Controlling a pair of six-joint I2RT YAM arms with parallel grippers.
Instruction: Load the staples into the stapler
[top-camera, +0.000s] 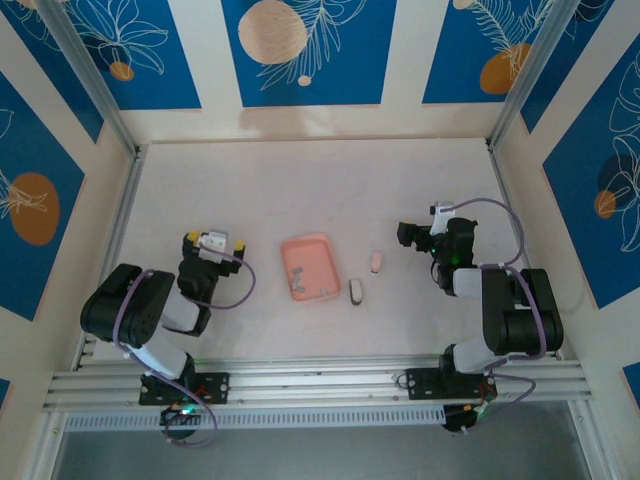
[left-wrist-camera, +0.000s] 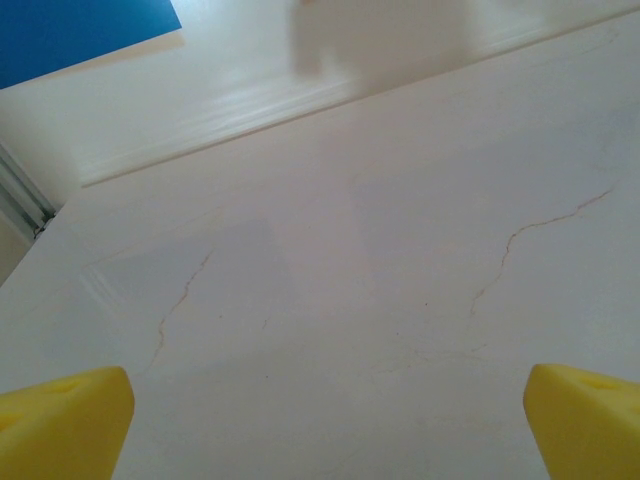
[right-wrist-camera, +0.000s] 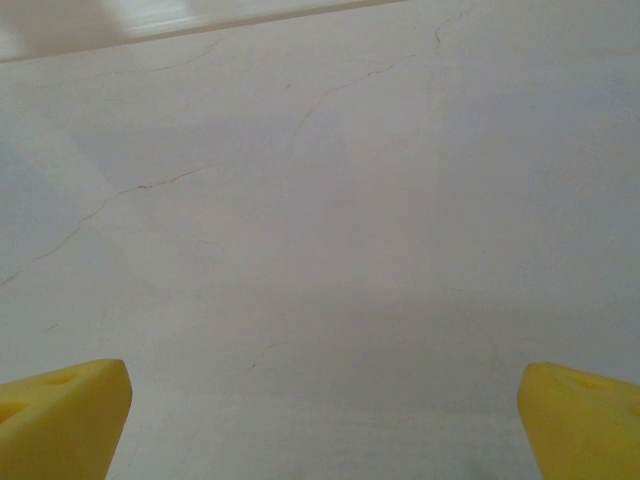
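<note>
**Both grippers spread and empty; stapler loose on the table**

Left gripper (top-camera: 214, 241): jaws spread wide with nothing between them. In the left wrist view its yellow foam pads (left-wrist-camera: 60, 422) sit at the two bottom corners, with bare surface between them. It hangs over the white, hairline-cracked table (top-camera: 300, 180), left of centre.

Right gripper (top-camera: 420, 233): jaws also spread wide and empty. Its yellow pads (right-wrist-camera: 62, 415) frame the same cracked white surface in the right wrist view. It hangs over the right side of the table, pointing inward.

Between the arms lies a salmon-pink rectangular plastic tray (top-camera: 305, 241), slightly skewed. A few tiny grey metallic staples (top-camera: 297, 286) lie inside it, towards its near end.

The stapler (top-camera: 376, 262), a small pale pink oblong plastic body, lies on the table right of the tray. It is apart from the tray, and the right gripper is near it without touching.

A small grey-white oblong piece (top-camera: 356, 292) lies just beside the tray's near right corner; I cannot tell what it is.
</note>
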